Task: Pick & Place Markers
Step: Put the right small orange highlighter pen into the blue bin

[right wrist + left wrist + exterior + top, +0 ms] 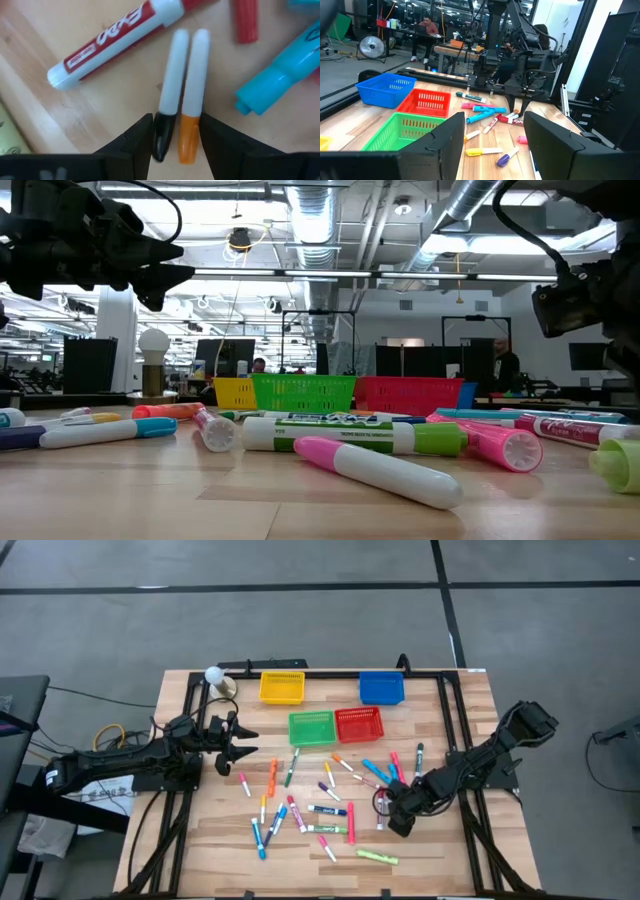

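On the left, the left arm lies low over the wooden table (pixel 200 840), and the left gripper (pixel 243 746) hangs in the air with its two fingers wide apart and nothing in them. It points toward the middle of the table. Next to it, near the far edge, sits a little round white lamp (pixel 214 675). Past that are four small baskets. The yellow basket (pixel 282 688) and the blue basket (pixel 381 688) sit at the far side, and the green basket (pixel 312 727) and the red basket (pixel 359 723) sit side by side just in front of them, touching each other. In front of the baskets the markers (pixel 330 810) lie all over the middle of the table in pink, blue, orange, green and purple, most of them flat on the wood. On the right, the right arm reaches down among them. The right gripper (pixel 176 135) is down at the table with its fingers partly apart, one on each side of two thin white markers lying close together. One has a black cap (pixel 161 139) and one has an orange cap (pixel 188 140). A red and white marker (pixel 115 37) and a blue marker (pixel 282 67) lie near them.
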